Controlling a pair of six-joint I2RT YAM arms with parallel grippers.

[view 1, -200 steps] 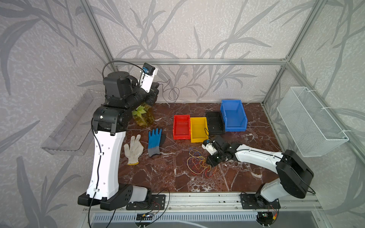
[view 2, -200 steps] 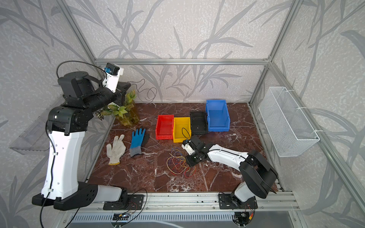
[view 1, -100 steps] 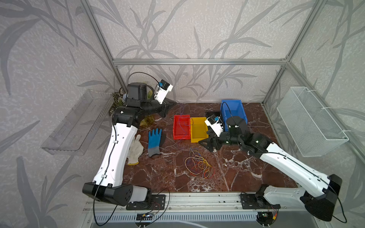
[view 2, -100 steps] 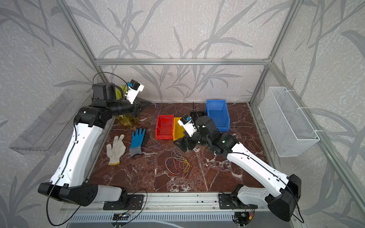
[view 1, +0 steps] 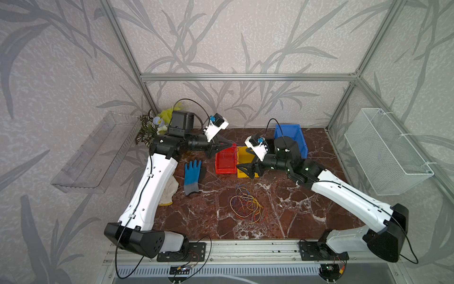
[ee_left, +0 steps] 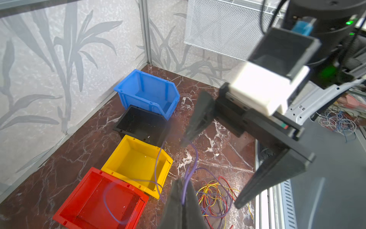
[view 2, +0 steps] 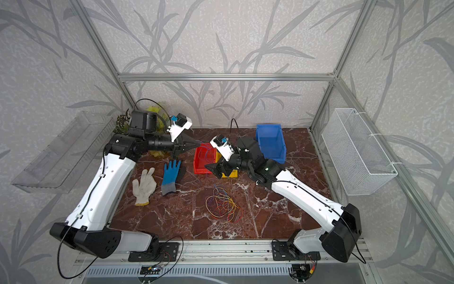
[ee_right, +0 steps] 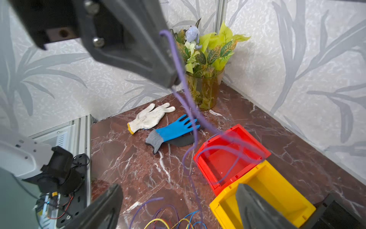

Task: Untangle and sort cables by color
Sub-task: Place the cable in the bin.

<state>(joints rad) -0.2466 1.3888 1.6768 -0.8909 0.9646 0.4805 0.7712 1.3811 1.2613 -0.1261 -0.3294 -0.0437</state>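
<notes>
The left gripper (ee_left: pixel 181 200) has its jaws pinched together on a single purple cable (ee_left: pixel 196 158) and holds it in the air above the back edge of the red bin (view 1: pixel 226 171). It is probably held that high so the strand hangs clear and can be drawn out of the tangle. The strand sags in loose loops across the red bin's opening, and its lower part trails toward the heap; I cannot tell whether it is fully free. The right gripper (view 1: pixel 247 169) hovers just beside the red bin's front corner with its jaws wide apart and nothing between them, likely placed to help steer the strand. The other cables (view 1: pixel 247 205) lie tangled on the tabletop (view 1: pixel 294 209) in front of the red bin. The yellow bin (view 1: pixel 242 153) touches the red bin, and the blue bin (view 1: pixel 290 134) stands further along the row. No purple bin shows.
</notes>
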